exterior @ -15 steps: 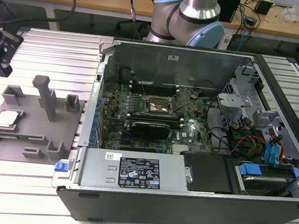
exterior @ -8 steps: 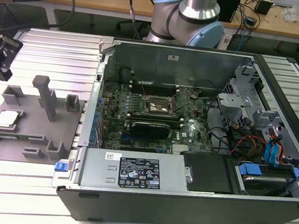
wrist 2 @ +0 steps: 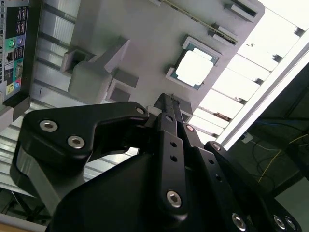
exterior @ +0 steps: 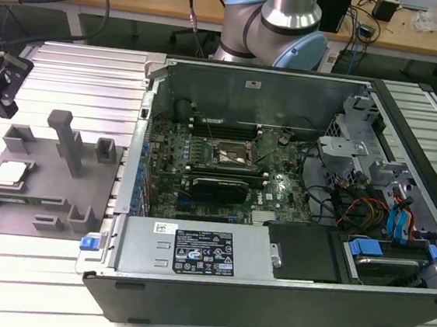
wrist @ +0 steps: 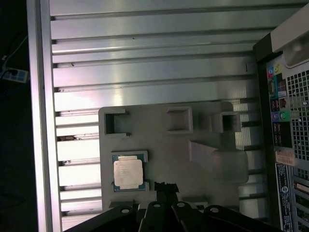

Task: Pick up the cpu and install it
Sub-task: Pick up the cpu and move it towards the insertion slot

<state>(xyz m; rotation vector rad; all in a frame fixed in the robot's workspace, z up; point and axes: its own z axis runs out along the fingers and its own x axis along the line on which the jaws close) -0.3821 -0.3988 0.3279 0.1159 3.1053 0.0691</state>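
While the black gripper [wrist: 165, 186] hovers with jaws pressed together on nothing, expect the small, flat, silver-topped square cpu [wrist: 128, 172], seated in the grey plastic tray [wrist: 164, 154] beyond, to be light, stiff and fragile, so grip opposite edges.

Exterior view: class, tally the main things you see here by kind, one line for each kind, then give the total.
cpu: 1
grey tray: 1
open computer case: 1
robot arm: 1
end effector: 1
Total: 5
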